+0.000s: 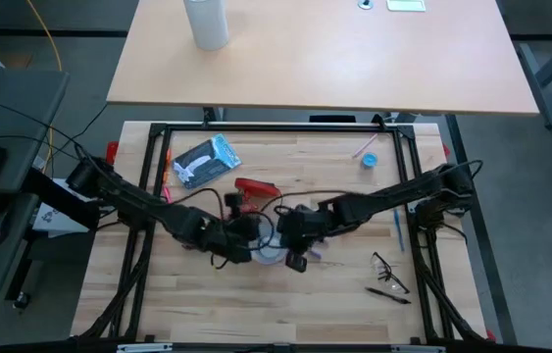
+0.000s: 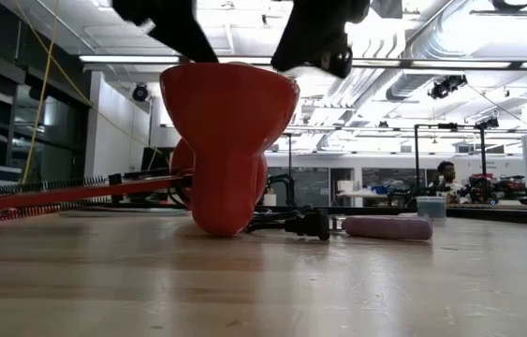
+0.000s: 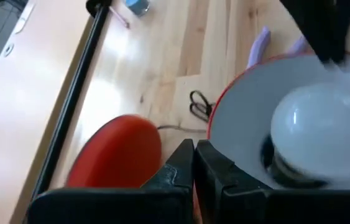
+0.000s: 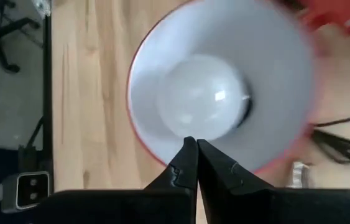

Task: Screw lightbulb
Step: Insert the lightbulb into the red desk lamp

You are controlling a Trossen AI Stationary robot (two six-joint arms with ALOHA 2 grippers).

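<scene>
The red lamp shade stands on its narrow back end on the table, opening up, white inside. The white lightbulb sits deep in the shade with its base in the dark socket. My left gripper is shut, empty, and slants down at the shade's rim. My right gripper is shut and hangs over the shade's opening, pointing down toward the lightbulb. In the low view both are above the shade, my left gripper and my right gripper. My left gripper has its shut fingertips close to the shade's rim, coming from above on a slant. I cannot tell whether they touch it. Nothing is between the fingers.
The lamp's red arm with its spring runs toward the table's left. A black plug and cord and a pink thing lie right of the shade. Glasses, a blue round object and a packet lie farther off.
</scene>
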